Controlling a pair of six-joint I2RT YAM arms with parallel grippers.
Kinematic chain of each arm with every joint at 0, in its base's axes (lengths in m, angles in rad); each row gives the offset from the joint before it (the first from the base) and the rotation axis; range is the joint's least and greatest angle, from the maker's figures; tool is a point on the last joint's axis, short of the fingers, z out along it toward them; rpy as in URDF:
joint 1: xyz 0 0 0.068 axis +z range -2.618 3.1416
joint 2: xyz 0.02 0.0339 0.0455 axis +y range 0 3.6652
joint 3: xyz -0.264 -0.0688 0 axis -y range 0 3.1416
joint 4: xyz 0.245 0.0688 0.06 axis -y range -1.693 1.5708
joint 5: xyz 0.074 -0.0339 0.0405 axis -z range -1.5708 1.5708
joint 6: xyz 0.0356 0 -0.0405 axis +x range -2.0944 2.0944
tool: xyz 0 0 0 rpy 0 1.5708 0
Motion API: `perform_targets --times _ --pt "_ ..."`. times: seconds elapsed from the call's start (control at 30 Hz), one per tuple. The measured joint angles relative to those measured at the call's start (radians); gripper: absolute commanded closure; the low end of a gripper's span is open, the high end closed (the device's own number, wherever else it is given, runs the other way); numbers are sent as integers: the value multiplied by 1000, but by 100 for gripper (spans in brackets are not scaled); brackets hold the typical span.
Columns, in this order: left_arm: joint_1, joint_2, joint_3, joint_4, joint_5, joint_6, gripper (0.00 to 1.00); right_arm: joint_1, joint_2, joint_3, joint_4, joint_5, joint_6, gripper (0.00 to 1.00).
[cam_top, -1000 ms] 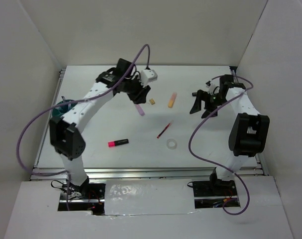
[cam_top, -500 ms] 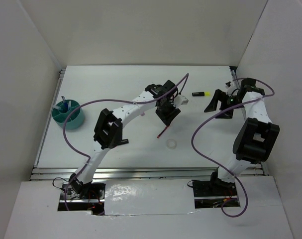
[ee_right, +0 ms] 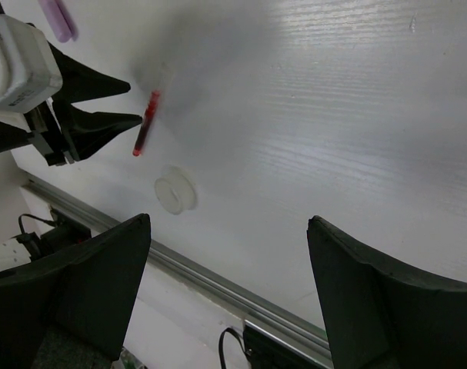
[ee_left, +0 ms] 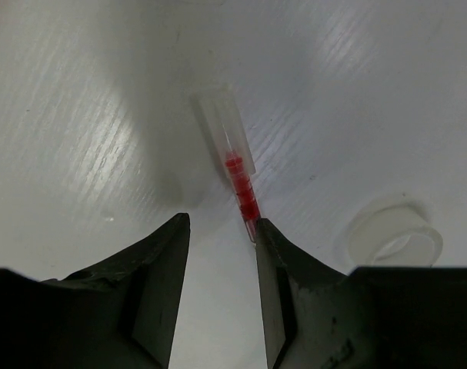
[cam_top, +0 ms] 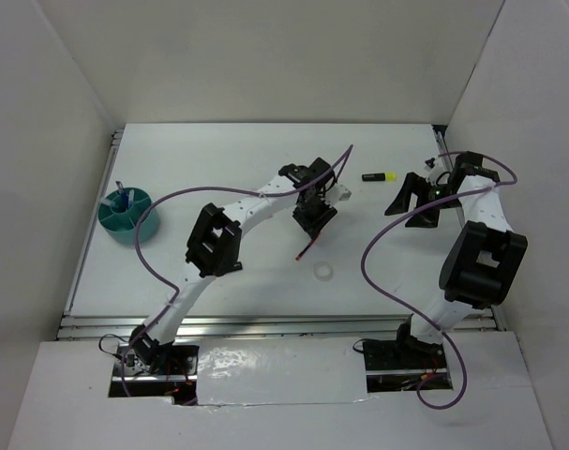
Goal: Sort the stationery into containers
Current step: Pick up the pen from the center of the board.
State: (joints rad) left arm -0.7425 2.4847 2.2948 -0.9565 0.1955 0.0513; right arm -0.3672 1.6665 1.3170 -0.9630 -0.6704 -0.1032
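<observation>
View: top camera, 12 o'clock at the far wall, 6 o'clock at the arm bases.
Left pincer [ee_left: 218, 231]: near the middle of the table [cam_top: 218, 159], pointing down. The jaws are part-way apart with bare table between them, so nothing is gripped.
Red pen [ee_left: 239, 181]: flat on the table just ahead of the left jaws, with a clear cap on its far end. Its near end sits at the tip of the finger on the right of the wrist view; cannot tell whether they touch. From above it lies at 6 o'clock of the left pincer, running along a 1-to-7 line.
Tape ring [ee_left: 395, 234]: flat on the table at 5 o'clock of the red pen, near it but apart.
Marker [cam_top: 380, 175]: black with a yellow end, lying on a 3-to-9 line with the yellow end toward 3. It is at 2 o'clock of the table's middle, between the two pincers and touching neither.
Right pincer [ee_right: 229, 221]: over the table at 4 o'clock of the marker. The jaws are spread wide and hold nothing.
Cup [cam_top: 139, 230]: teal and round, at the 9 o'clock edge of the table, well apart from both pincers.
Blue pen [cam_top: 121, 197]: standing in the cup.
</observation>
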Motion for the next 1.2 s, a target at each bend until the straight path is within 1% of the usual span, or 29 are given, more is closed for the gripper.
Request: perform_targets --times 0.2,0.3,0.47,0.5,0.53,0.6,0.63,0.7,0.8,0.87,0.97,1.07,1.17,1.2 --pt "-18 16 -1 14 0 -1 49 0 0 0 0 -2 -3 12" --pt "-26 16 -7 24 -5 -2 53 0 0 0 0 -3 -3 12" --pt "-45 14 -39 48 -62 -3 64 0 0 0 0 -8 -3 12" --pt "-47 6 -53 56 -77 -5 70 0 0 0 0 -8 -3 12" --pt "-50 0 -66 67 -93 -7 74 0 0 0 0 -8 -3 12" --pt "-53 -15 -95 90 -122 -10 83 0 0 1 0 -8 -3 12" --pt "-53 -24 -111 99 -128 -11 90 2 0 1 0 -8 -2 12" --pt "-53 -46 -149 123 -138 -16 100 10 0 4 0 -6 1 12" --pt "-33 -100 -242 169 -110 -29 100 42 0 13 1 3 7 12" --pt "9 -162 -345 204 -59 -39 100 75 0 20 1 4 11 12" --pt "137 -320 -562 286 63 -85 100 124 0 30 3 5 24 12" --pt "318 -545 -759 423 176 -138 100 161 0 40 5 5 35 12" --pt "500 -802 -878 569 234 -161 100 189 0 54 4 10 43 12" --pt "544 -880 -901 605 244 -158 100 196 0 60 3 12 44 12"
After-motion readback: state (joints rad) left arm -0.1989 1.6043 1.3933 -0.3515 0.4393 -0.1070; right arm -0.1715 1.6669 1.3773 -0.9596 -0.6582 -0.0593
